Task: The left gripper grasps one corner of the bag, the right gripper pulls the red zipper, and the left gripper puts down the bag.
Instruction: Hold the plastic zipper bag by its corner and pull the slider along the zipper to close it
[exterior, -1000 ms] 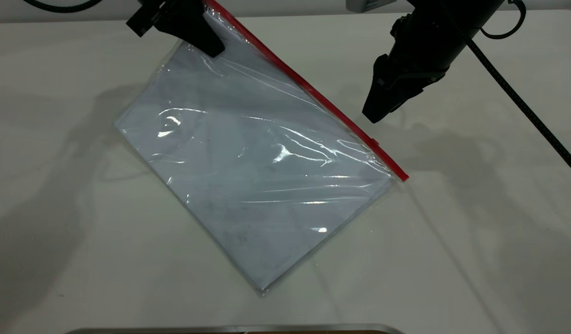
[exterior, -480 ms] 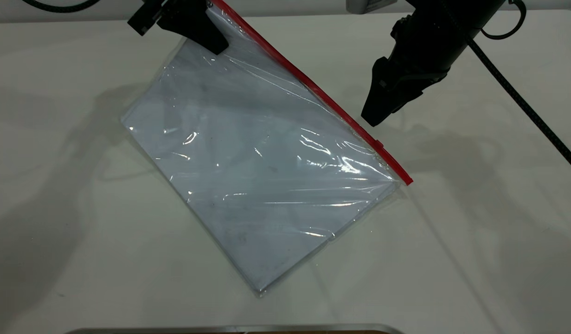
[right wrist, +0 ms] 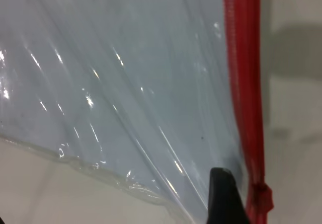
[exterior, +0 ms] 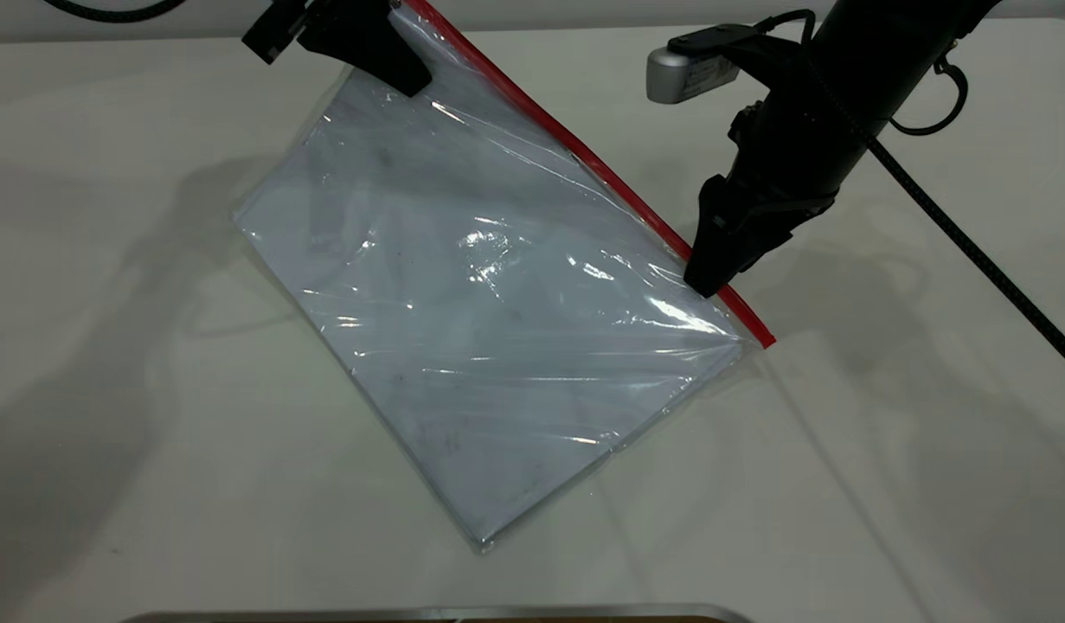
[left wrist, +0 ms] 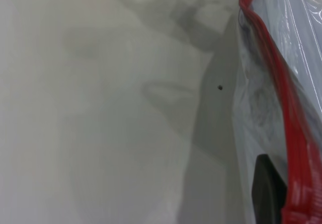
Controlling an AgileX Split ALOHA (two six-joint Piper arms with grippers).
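Note:
The bag [exterior: 497,329] lies slanted on the white table, a pale sheet inside. My left gripper [exterior: 402,78] is shut on its far corner, where the red zipper [exterior: 601,173] ends, and holds that corner raised. In the left wrist view one black finger [left wrist: 269,189] presses the plastic beside the red strip [left wrist: 282,108]. My right gripper [exterior: 709,281] is open, its tip down on the zipper near the bag's right corner. In the right wrist view one finger [right wrist: 224,199] stands on the bag side of the strip, just beside the slider tab [right wrist: 261,196]. The other finger is out of view.
The right arm's silver-grey box [exterior: 683,73] sits above its gripper, and its black cable [exterior: 973,251] runs off to the right. A metal edge [exterior: 428,614] shows at the table's near side. Bare table [exterior: 843,476] lies to the bag's right.
The right gripper has come down and toward the bag, from beside the zipper onto it at the slider. The bag's raised corner has shifted slightly.

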